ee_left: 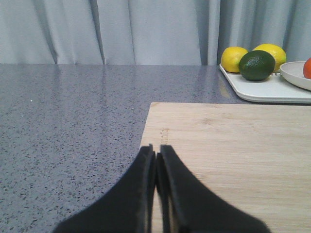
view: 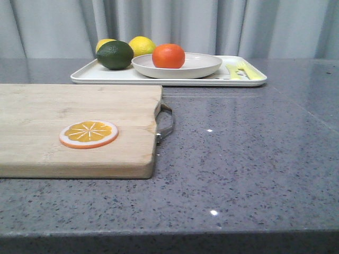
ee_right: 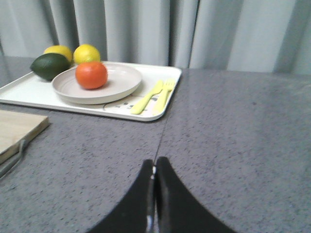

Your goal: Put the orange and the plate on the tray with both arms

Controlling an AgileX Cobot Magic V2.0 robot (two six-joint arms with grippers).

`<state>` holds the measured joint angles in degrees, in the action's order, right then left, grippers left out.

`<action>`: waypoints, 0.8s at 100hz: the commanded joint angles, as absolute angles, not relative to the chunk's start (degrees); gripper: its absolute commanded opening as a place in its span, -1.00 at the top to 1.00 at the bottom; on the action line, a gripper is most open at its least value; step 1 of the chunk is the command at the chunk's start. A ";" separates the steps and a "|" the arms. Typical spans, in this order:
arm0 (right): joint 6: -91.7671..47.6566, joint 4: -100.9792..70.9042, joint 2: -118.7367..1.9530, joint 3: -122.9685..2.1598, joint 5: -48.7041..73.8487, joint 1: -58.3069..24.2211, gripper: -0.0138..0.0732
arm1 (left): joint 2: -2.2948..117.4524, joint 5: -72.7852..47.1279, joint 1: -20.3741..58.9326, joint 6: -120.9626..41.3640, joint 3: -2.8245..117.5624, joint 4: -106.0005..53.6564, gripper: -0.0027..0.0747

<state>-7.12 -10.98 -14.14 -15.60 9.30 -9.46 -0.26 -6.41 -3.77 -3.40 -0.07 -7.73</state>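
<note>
The orange rests in the off-white plate, and the plate stands on the white tray at the back of the counter. The right wrist view shows the same orange in the plate on the tray. Only a sliver of the orange and part of the plate reach the left wrist view. My left gripper is shut and empty over the cutting board's edge. My right gripper is shut and empty above bare counter, well short of the tray. Neither arm appears in the front view.
Two lemons and a dark green avocado sit on the tray's left end; yellow fork marks on its right. A wooden cutting board with a metal handle holds an orange slice disc. Curtains hang behind.
</note>
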 commanded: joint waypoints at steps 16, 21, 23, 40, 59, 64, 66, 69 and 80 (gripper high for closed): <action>5.78 3.64 -7.93 -9.56 -1.51 -3.73 0.84 | -2.18 -1.86 -3.92 -3.40 -0.49 -7.84 0.98; 8.03 5.86 -6.52 -8.17 -1.64 -2.62 0.84 | -2.18 -1.86 -3.92 -3.40 -0.49 -7.84 0.98; 8.66 6.46 -5.95 -7.59 -1.70 -2.22 0.84 | -2.18 -1.86 -3.92 -3.40 -0.49 -7.84 0.98; 8.98 6.86 -2.00 -2.97 -2.29 -1.04 0.84 | -2.18 -1.86 -3.92 -3.40 -0.49 -7.84 0.98; 8.98 6.86 1.37 0.35 -0.30 -1.04 0.84 | -2.18 -1.86 -3.92 -3.40 -0.49 -7.84 0.98; 8.98 6.86 1.31 0.34 0.00 -1.04 0.84 | -2.18 -1.86 -3.92 -3.40 -0.49 -7.84 0.98; 8.98 6.86 1.31 0.34 0.00 -1.04 0.84 | -2.18 -1.86 -3.92 -3.40 -0.49 -7.84 0.98; 8.98 6.86 1.31 0.34 0.00 -1.04 0.84 | -2.18 -1.86 -3.92 -3.40 -0.49 -7.84 0.98; 8.98 6.86 1.31 0.34 0.00 -1.04 0.84 | -2.18 -1.86 -3.92 -3.40 -0.49 -7.84 0.98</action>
<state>8.72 5.99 0.58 1.59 4.15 -1.50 -0.26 -6.41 -3.77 -3.40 -0.07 -7.73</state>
